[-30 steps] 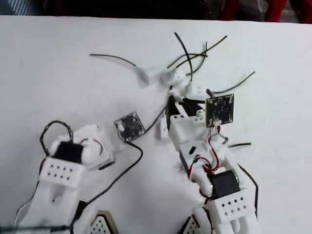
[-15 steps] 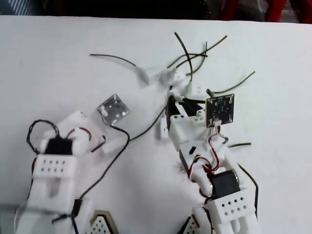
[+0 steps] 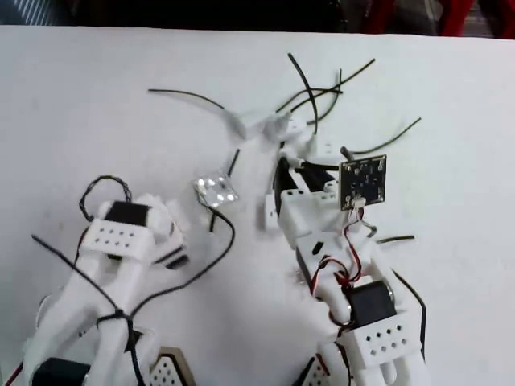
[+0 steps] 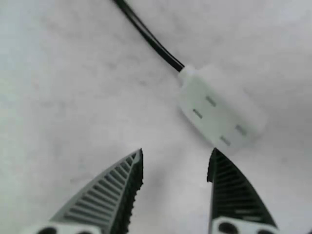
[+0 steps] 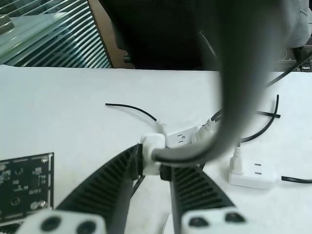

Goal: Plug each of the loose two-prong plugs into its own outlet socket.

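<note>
In the left wrist view a white outlet block (image 4: 219, 114) with several slots lies flat on the table, a black cable running from its end. My left gripper (image 4: 176, 153) hovers open just short of it, nothing between the fingers. My right gripper (image 5: 153, 163) is shut on a white two-prong plug (image 5: 152, 146) whose thick dark cable (image 5: 234, 97) arcs up past the camera. Beyond it sit a white outlet (image 5: 183, 137) and another white outlet (image 5: 253, 176) with a plug standing in it. In the high view the white plugs and outlets cluster (image 3: 278, 126) ahead of the right arm (image 3: 322, 217).
Thin black cables (image 3: 322, 84) fan out over the white table (image 3: 96, 96) behind the cluster. The left arm (image 3: 121, 237) is at the near left, its camera board (image 3: 216, 190) close to the right arm. A dark chair (image 5: 161, 34) stands past the table's far edge.
The left arm swung away to the left, then came back toward the centre, its camera board ending nearer the outlet cluster. The right arm has kept still.
</note>
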Motion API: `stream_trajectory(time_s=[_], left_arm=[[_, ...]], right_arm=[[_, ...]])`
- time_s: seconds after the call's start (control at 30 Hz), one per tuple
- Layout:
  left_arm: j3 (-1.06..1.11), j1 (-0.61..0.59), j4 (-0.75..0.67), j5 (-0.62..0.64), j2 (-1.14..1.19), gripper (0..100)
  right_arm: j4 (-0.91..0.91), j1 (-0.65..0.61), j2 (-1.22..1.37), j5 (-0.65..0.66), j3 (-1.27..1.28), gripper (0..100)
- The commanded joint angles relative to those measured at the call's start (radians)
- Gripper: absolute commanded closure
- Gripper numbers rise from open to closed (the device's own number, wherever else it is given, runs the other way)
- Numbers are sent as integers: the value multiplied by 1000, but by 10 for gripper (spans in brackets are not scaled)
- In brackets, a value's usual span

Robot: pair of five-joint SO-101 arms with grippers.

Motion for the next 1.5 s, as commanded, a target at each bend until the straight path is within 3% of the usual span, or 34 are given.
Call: stream_trajectory(time_s=[0.0,0.17,0.27,0.4,0.6,0.8,0.97,1.17,1.47], left_arm=[[-41,58,51,74,-102,779],[5,91,48,129,-205,777],[20,122,46,238,-208,745],[14,170,46,393,-160,683],[11,189,-83,460,30,683],[-63,196,-129,456,249,777],[-153,191,-130,321,375,841],[-324,165,-132,203,483,854],[-585,139,-123,196,688,832]], right_arm=[[-18,13,-18,5,-9,981],[-18,13,-18,5,-9,981],[-18,13,-18,5,-9,981],[-18,13,-18,5,-9,981],[-18,13,-18,5,-9,981],[-18,13,-18,5,-9,981],[-18,13,-18,5,-9,981],[-18,13,-18,5,-9,981],[-18,13,-18,5,-9,981]])
